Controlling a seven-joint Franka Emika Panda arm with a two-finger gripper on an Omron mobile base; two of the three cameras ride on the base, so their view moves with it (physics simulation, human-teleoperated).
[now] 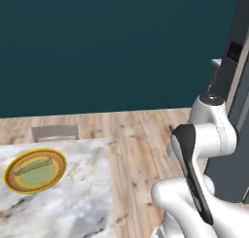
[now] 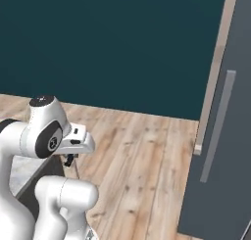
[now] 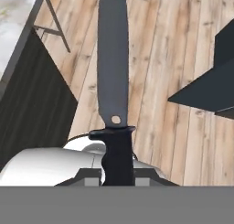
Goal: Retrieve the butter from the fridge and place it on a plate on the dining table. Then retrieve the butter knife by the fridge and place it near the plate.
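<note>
In the hand view my gripper (image 3: 118,175) is shut on the handle of the butter knife (image 3: 112,58), a dark slim knife. Its blade points away from the hand over the wooden floor. From the right base view the gripper (image 2: 71,158) hangs low beside the arm, above the floor. The butter (image 1: 33,166), a pale olive stick, lies across the yellow-orange plate (image 1: 12,176). The plate sits on the marble dining table (image 1: 63,208) at the lower left, well to the left of the arm. The slate-grey fridge (image 2: 220,151) stands open at the right.
A grey stool (image 1: 54,132) stands at the island's far edge. The island's dark base (image 3: 32,109) is close on the left of the hand view. Wooden floor (image 2: 142,165) stretches between island and fridge, and a dark teal wall (image 1: 112,47) closes the back.
</note>
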